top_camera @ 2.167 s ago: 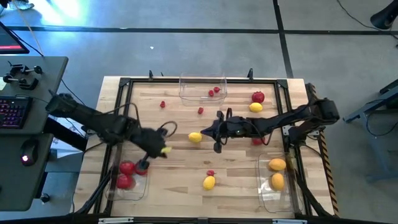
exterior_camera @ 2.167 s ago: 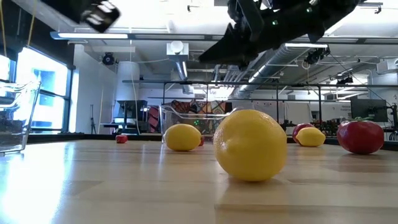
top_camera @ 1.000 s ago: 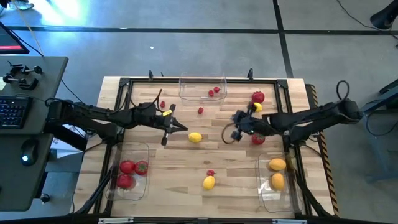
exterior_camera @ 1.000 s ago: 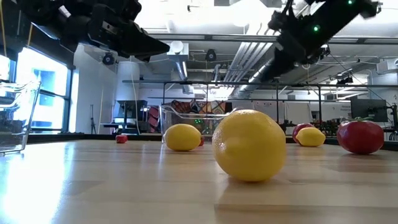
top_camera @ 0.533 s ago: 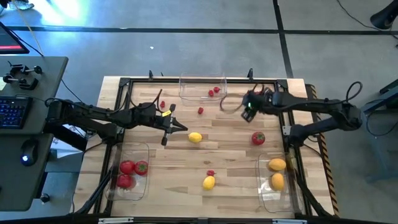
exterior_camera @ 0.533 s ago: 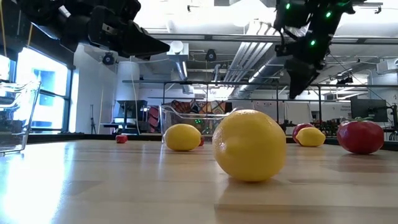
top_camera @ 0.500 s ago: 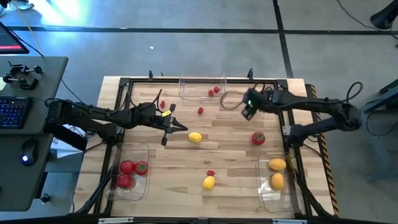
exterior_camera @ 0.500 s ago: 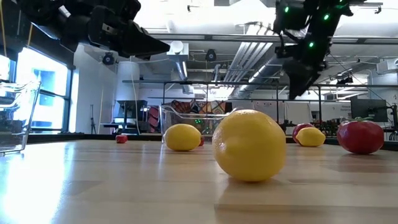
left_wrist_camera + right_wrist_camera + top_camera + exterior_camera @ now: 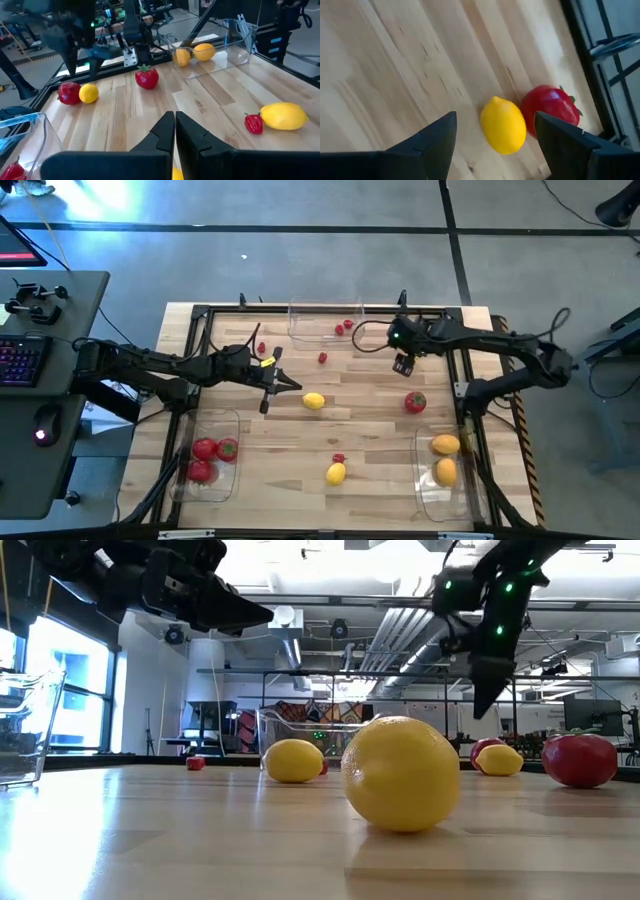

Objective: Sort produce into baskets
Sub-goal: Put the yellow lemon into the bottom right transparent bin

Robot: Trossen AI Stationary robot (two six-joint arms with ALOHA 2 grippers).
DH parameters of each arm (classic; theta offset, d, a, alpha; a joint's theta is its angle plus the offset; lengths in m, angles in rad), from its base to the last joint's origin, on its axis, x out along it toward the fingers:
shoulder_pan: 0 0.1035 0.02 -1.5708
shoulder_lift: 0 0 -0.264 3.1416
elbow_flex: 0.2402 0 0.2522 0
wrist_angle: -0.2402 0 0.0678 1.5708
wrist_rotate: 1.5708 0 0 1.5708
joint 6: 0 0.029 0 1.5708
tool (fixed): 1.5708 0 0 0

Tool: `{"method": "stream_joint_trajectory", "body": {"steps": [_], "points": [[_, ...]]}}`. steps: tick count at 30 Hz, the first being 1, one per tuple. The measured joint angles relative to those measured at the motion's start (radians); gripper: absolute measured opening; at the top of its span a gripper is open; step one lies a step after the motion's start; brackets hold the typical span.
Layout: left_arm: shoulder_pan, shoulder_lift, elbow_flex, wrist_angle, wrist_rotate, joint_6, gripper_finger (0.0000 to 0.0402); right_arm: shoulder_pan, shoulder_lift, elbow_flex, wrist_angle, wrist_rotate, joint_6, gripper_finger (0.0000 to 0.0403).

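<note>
Right wrist view: right pincer (image 9: 495,137) wide, empty.

Illumination is bright and even, supplied by ceiling fixtures (image 9: 285,616) visible in the low view. Window (image 9: 70,690) glare appears at left. The right wrist view shows motion blur; shadows are soft.

Materials & finish: wood top, clear plastic bins, matt black arms.
Table (image 9: 360,430): pale wood planks, smooth, visible grain, slight sheen in low view. Frame (image 9: 330,308) round it: black metal. Baskets (image 9: 447,480): clear glossy plastic w/ bright edge glints. Lemon (image 9: 401,774): yellow, finely dimpled skin, soft shine. Tomato (image 9: 550,109): smooth glossy red. Right gripper (image 9: 495,145) fingers (image 9: 432,145): dark, matt; left gripper (image 9: 174,131) likewise matt black.
</note>
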Motion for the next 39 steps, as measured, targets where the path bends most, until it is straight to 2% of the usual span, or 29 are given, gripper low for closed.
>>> {"method": "stream_joint_trajectory", "body": {"steps": [5,12,28,32,39], "points": [[0.000,0.000,0.000,-0.004,0.000,0.000,0.0003,-0.002,0.121,-0.001,-0.018,0.005,-0.093,0.0257],[0.000,0.000,0.000,-0.004,0.000,0.001,0.0003,-0.017,0.241,-0.001,-0.018,0.091,-0.183,0.0257],[0.000,0.000,0.001,-0.010,0.000,0.002,0.0003,-0.120,0.328,-0.001,-0.018,0.066,-0.183,0.0252],[0.000,0.000,0.001,-0.010,0.000,0.002,0.0003,-0.133,0.328,-0.001,-0.023,0.046,-0.159,0.0222],[0.000,0.000,0.001,-0.010,0.000,0.004,0.0003,-0.111,0.319,-0.001,-0.037,0.034,-0.126,0.0137]]}}
